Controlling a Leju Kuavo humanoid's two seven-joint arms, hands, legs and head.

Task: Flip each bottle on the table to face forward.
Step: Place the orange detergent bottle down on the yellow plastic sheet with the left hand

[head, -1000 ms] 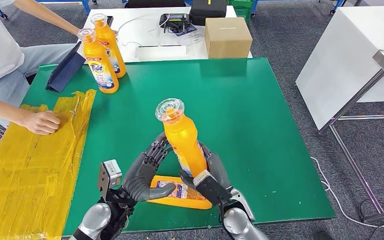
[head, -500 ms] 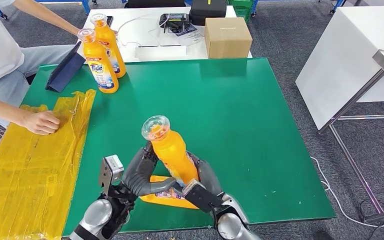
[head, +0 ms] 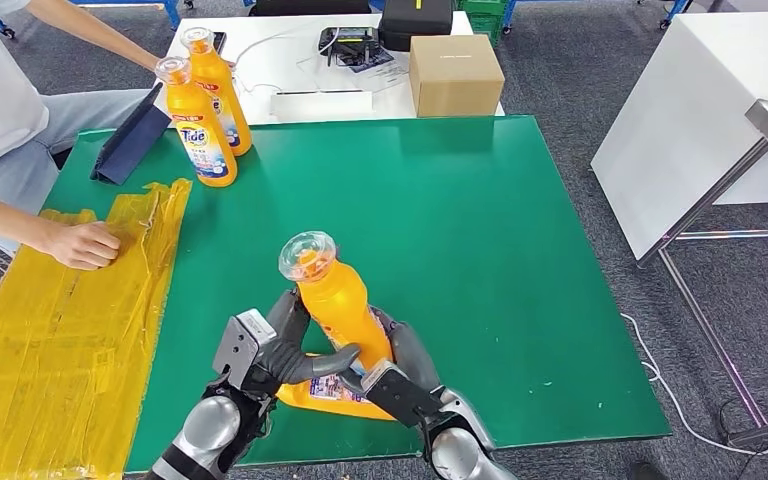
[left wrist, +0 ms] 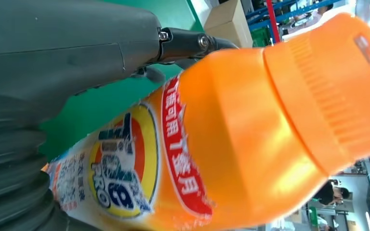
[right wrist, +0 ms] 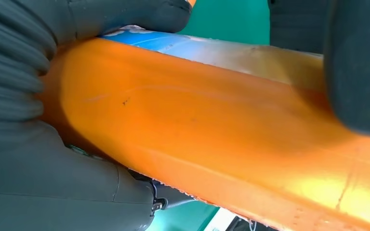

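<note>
Right now you have the tilted orange detergent bottle with the clear cap [head: 334,300] clasped from both sides — left hand [head: 278,350] and right hand [head: 397,372] both grasping its lower body — near the front edge of the green table [head: 520,250]. Two more upright orange bottles [head: 205,105] stand at the far left corner, close together. Yellow plastic sheeting [head: 60,320] hangs beside the left edge, a person's hand [head: 82,244] resting on it; the table's middle and right lie open.

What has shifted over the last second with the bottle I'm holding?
The held bottle came toward the robot and leftward; both hands, left hand and right hand, drew in with it, the right gripping it throughout, the left closing on it. The two standing bottles and the person's hand stayed put.
</note>
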